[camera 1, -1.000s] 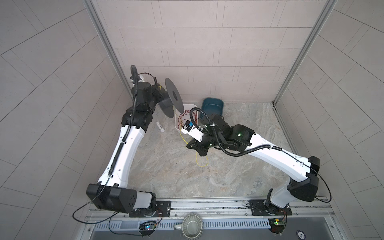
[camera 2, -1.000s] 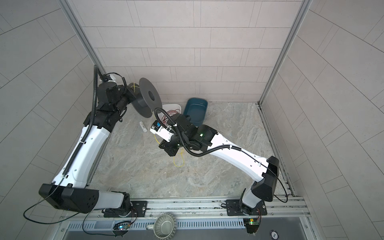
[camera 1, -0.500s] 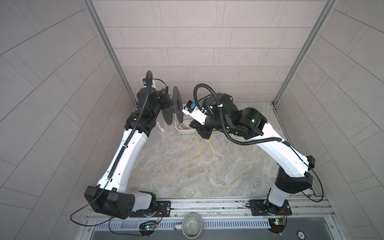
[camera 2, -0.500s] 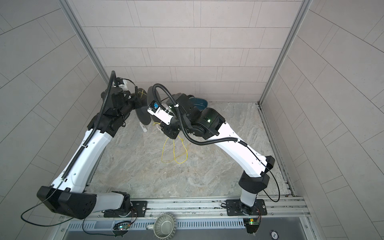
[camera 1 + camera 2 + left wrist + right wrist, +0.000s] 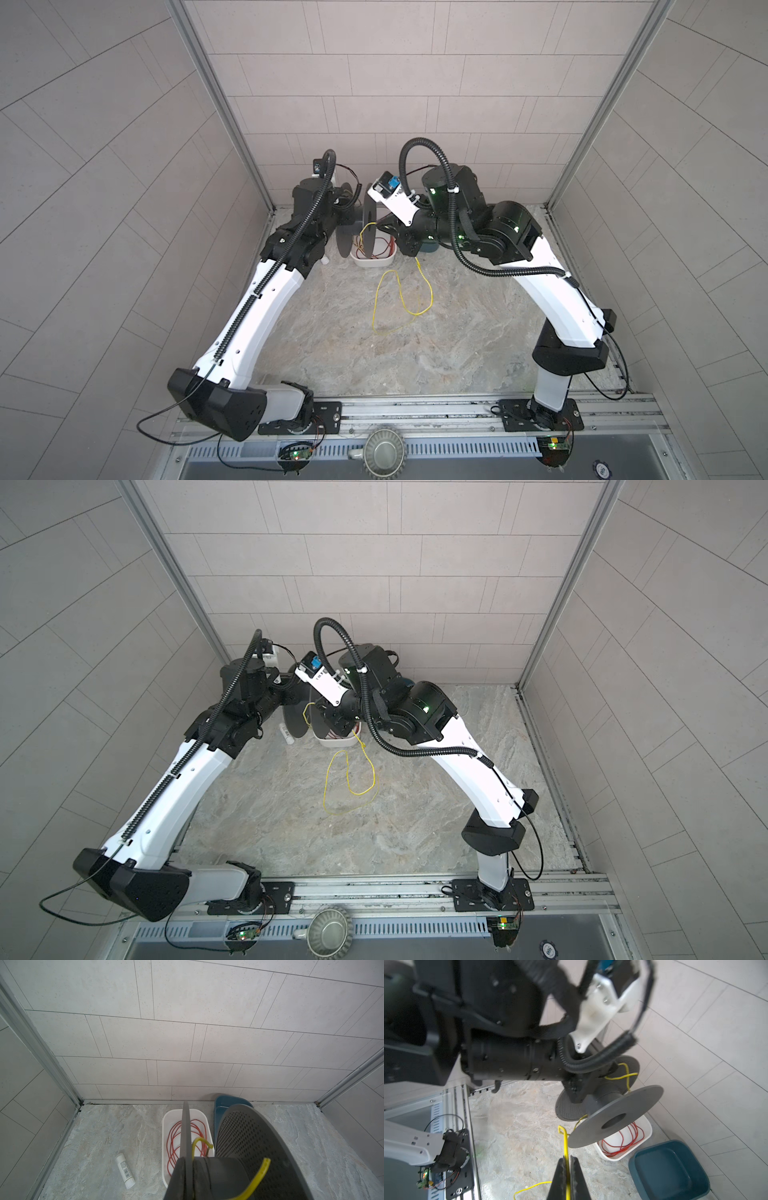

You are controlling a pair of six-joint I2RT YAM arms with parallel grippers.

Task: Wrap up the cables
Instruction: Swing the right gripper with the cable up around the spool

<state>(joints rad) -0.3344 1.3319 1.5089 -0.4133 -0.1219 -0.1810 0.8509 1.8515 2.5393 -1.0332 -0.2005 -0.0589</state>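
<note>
Right wrist view is showing the right gripper [image 5: 566,1161] pinching the yellow cable. The left gripper [image 5: 187,1163] is clamping the spool [image 5: 639,1103] by its flange. In both top views, slack loops are lying at six o'clock from the white tray [image 5: 372,262].

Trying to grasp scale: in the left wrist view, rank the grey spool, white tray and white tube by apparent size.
1. grey spool, inflated by nearness to the camera
2. white tray
3. white tube

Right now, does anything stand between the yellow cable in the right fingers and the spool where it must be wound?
No foreign thing is visible. The right fingers pinch the yellow cable close to the spool. Only the spool's own near flange lies before its core, so the cable probably has to pass over that rim.
</note>
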